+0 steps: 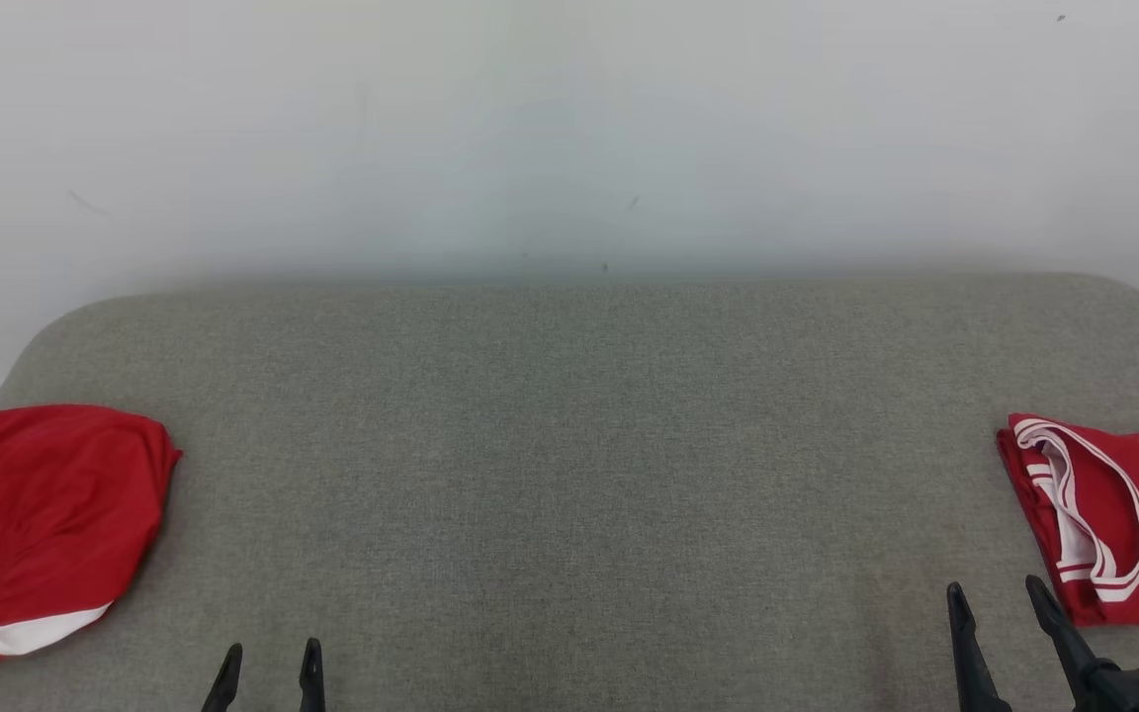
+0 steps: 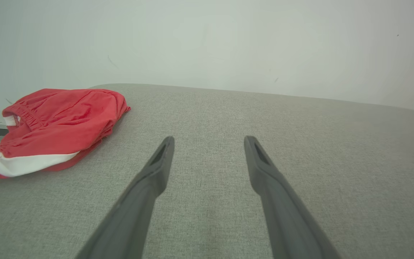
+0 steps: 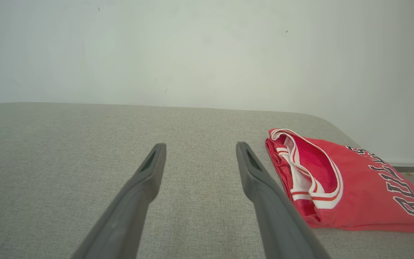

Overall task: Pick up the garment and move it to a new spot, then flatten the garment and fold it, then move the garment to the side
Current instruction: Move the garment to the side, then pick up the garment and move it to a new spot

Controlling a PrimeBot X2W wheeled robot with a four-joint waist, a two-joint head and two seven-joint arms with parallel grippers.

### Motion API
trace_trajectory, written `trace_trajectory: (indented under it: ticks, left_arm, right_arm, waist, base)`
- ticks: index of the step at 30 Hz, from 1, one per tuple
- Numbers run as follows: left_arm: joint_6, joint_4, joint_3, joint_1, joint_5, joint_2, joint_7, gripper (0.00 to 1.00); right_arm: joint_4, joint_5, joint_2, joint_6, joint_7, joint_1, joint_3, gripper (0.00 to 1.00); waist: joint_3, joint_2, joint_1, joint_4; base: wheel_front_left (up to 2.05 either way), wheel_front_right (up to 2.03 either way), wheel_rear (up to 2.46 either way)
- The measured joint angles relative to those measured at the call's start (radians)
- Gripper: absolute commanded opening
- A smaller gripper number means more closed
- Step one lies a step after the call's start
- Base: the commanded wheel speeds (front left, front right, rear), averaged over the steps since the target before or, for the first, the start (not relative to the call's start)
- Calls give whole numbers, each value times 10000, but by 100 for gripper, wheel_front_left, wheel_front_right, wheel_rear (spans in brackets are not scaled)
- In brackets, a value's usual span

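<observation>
- My left jaws stand apart and hold nothing, low over the bare grey surface [image 1: 569,445]. My right jaws are apart and empty too.
- The red shorts [image 1: 45,514] lie in a rumpled heap well off to the left of my left jaws and a little ahead of them, seemingly right at the surface's left edge. I judge these to be the garment I have yet to handle.
- The red jersey [image 1: 1113,514] sits just to the right of my right jaws and looks folded and set aside.
- Wrong garment: my right jaws are so close to the jersey that a careless swing or closing could catch its striped collar and undo the fold.
- Pushing instead of gripping: if my left jaws come at the shorts from the side, they may shove the heap over the edge rather than take hold.
- Bad pinch: the heap has many layers. Gripping only the top fold lets it slip out, and gripping a thick bunch brings it up twisted, which makes flattening harder.
- Going too low: my fingers could dig into the woven cover and drag on it.
- Blind side: the part of the shorts farthest from my left jaws runs out of the head view, so I may misjudge where the cloth ends.
- Poor drop spot: the bare stretch between my two sets of jaws suits best. Too far right, and the shorts land on the jersey.
</observation>
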Motion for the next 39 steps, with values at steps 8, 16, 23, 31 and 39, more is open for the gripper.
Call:
trace_trajectory:
  ticks: [8,16,23,31,39]
  left_arm:
    - [-67,-113,113,38,-23,-46,0,100]
    - [-79,-174,119,23,-21,-67,0,100]
    - [-84,-295,299,28,4,-82,-2,100]
    - [-88,-441,435,113,102,-82,-2,100]
    - [-92,-443,512,264,153,-52,0,100]
  right_arm:
    - [222,-86,46,0,-253,-148,-2,100]
    - [408,-136,165,0,-474,-204,58,100]
    - [558,-161,234,0,-606,-197,4,100]
    - [602,-159,303,0,-719,-210,234,100]
    - [800,-159,431,0,-794,-305,416,100]
  waist:
    - [36,0,0,-79]
    - [41,0,0,-56]
    - [25,1,0,345]
    - [3,1,0,1242]
    - [-65,1,0,2418]
  base:
    - [0,0,0]
    - [0,0,0]
    - [0,0,0]
    - [0,0,0]
    - [0,0,0]
